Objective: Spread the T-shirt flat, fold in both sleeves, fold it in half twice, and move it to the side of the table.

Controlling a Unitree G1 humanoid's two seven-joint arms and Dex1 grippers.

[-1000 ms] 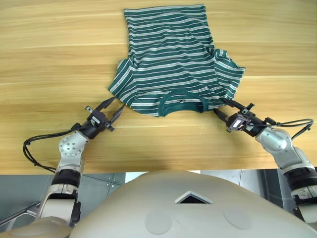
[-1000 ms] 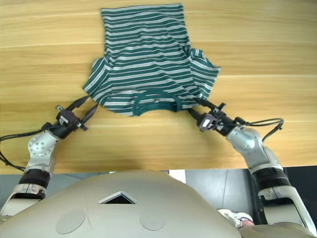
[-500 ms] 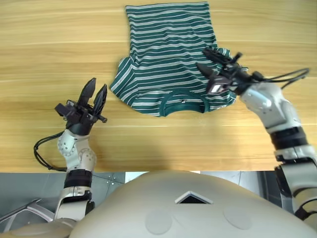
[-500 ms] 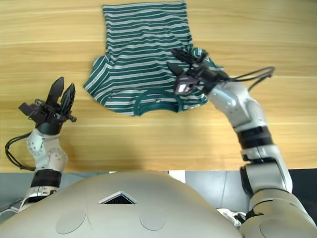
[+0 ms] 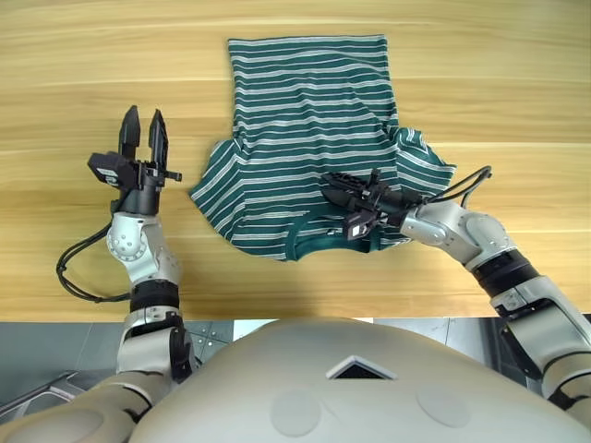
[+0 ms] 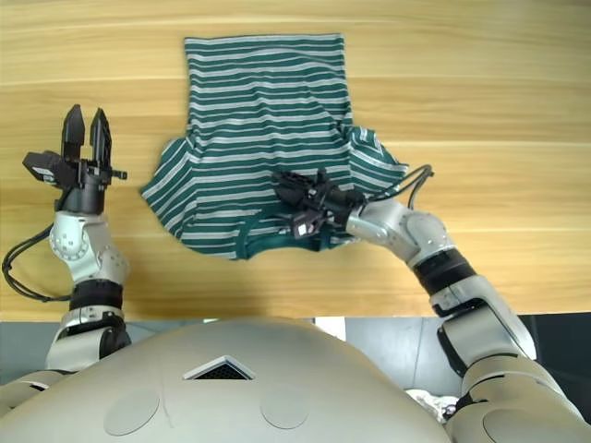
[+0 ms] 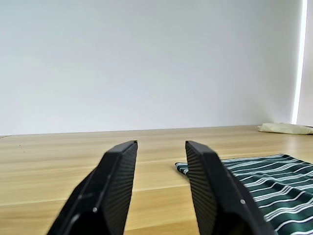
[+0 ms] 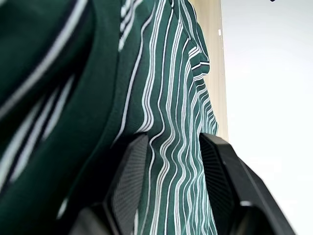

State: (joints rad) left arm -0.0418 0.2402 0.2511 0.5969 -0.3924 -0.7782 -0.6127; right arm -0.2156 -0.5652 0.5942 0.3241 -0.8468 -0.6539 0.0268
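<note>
The T-shirt (image 5: 314, 101), dark green with thin white stripes, lies in the middle of the wooden desk (image 5: 92, 55). Its hem is at the far side and its collar (image 5: 300, 236) faces the robot. The far half lies smooth and square. The near half is rumpled and pulled askew toward the left. The left sleeve (image 5: 211, 180) sticks out flat on the desk, and the right sleeve (image 5: 425, 161) sticks out too, mostly flat with a small fold at its far edge.

The right claw (image 5: 334, 182) rests low on the shirt's chest, just beyond the collar, with its arm lying across the near right part of the shirt. In the right wrist view its fingers (image 8: 129, 186) are spread, with striped cloth running between them and not pinched.

The left claw (image 5: 143, 138) is raised off the desk, well to the left of the left sleeve, and points away from the robot. Its fingers (image 7: 117, 181) stand apart with nothing between them. The shirt's far corner (image 7: 183, 168) lies on the desk beyond them.
</note>
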